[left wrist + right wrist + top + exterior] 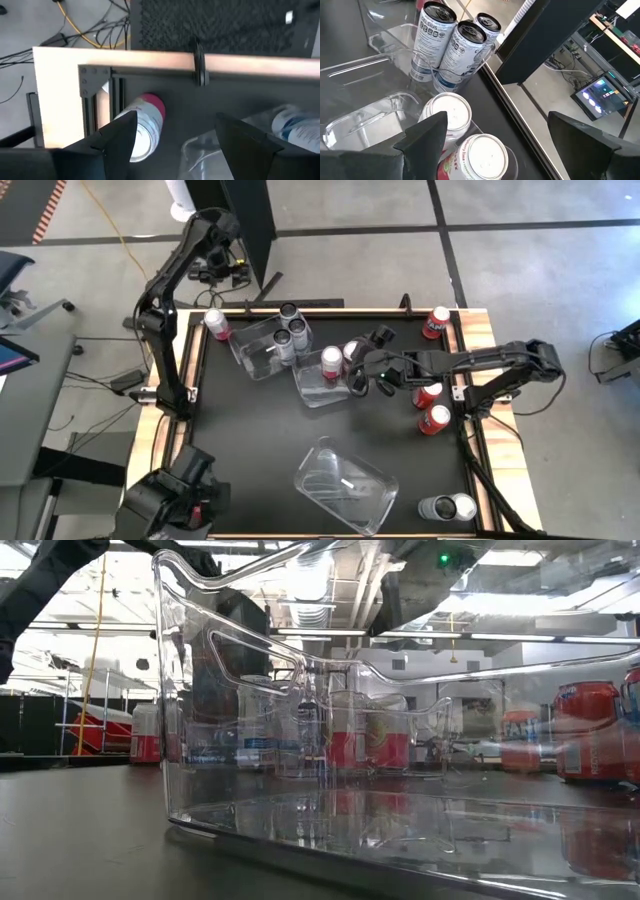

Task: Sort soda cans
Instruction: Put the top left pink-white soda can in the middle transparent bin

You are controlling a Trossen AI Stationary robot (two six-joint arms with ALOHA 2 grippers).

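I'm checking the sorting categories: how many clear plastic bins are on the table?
3. The back-left bin holds silver cans; the middle bin sits just beside it; the front bin lies apart, nearer the front edge. None seems hidden.

Clear plastic bins (258, 348): three on the worktop (250, 430); two hold cans, one lies apart.

White-and-grey cans (289, 313): three, standing together in one bin.

Red or pink cans (437, 320): six countable — two in the middle bin, one at a corner, three along the right side.

Dark and silver cans (447, 507): two, at the worktop's edge.
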